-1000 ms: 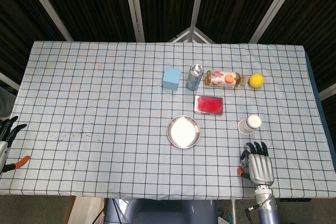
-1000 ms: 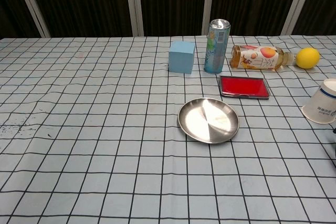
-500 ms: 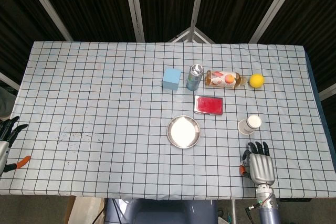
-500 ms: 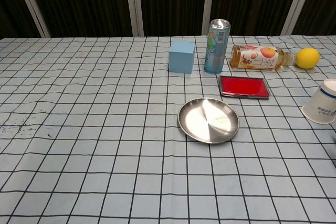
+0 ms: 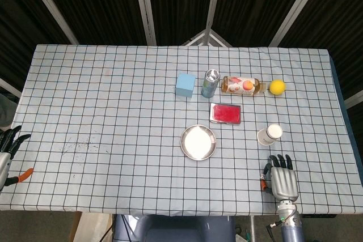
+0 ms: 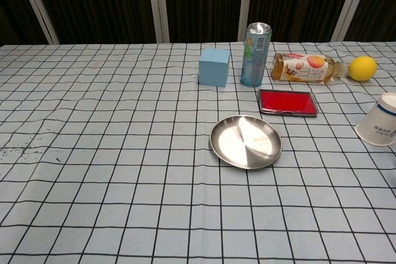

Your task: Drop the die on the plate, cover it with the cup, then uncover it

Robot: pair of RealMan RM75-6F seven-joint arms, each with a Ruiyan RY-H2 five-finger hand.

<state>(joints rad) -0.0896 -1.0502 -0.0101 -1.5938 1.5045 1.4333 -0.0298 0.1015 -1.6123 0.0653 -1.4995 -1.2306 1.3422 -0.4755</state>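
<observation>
One plate (image 6: 245, 142), one cup (image 6: 379, 120), one blue die (image 6: 214, 67), right hand (image 5: 279, 179) fingers seemingly apart, empty.

Lying on the checked tablecloth (image 6: 93, 153): can (image 6: 255, 54) standing at centre, bottle (image 6: 306, 68) and lemon (image 6: 362, 68) at 3 o'clock, red case (image 6: 288, 102) at 5.

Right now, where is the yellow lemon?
The lemon sits at the far right of the table in the head view, just right of the juice bottle lying on its side, behind the paper cup.
</observation>
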